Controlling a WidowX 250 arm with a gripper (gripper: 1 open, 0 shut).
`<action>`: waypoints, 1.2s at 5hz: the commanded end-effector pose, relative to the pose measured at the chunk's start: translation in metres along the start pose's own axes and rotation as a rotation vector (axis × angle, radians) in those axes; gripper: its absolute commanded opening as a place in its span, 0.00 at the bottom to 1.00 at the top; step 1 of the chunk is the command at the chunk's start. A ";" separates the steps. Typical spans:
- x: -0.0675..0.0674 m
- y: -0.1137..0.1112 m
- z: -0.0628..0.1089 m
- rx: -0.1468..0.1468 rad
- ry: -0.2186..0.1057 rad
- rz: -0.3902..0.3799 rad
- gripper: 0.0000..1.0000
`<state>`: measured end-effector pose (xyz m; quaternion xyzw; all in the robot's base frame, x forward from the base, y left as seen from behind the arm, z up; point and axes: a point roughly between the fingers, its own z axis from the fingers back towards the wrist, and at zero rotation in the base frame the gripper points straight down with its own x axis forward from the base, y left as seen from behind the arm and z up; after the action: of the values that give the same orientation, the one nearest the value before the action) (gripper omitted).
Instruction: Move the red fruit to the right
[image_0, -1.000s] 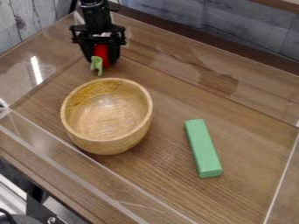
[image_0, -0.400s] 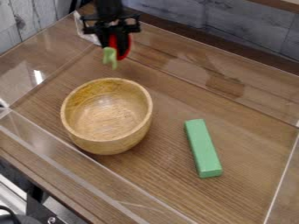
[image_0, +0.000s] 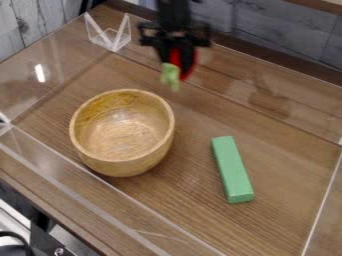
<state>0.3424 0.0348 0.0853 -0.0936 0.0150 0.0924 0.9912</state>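
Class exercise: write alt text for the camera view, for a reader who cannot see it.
A robot arm's tool holds a small red fruit with a green cap above a wooden table, behind a wooden bowl. A long green block lies right of the bowl.

The pincer (image_0: 178, 66) points down — jaws clamped (blurred) — above the table.

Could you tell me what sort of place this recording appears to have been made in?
Probably a lab test bench for a robot: a wooden table fenced by clear plastic walls, with only toy-like props on it, a wooden bowl and a green block, while the gripper carries a red fruit.
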 end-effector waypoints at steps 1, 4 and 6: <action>-0.004 -0.029 0.009 0.015 -0.070 -0.033 0.00; -0.006 -0.047 -0.050 0.063 -0.033 -0.076 0.00; 0.003 -0.041 -0.064 0.077 -0.022 -0.055 0.00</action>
<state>0.3441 -0.0179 0.0248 -0.0587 0.0221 0.0665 0.9958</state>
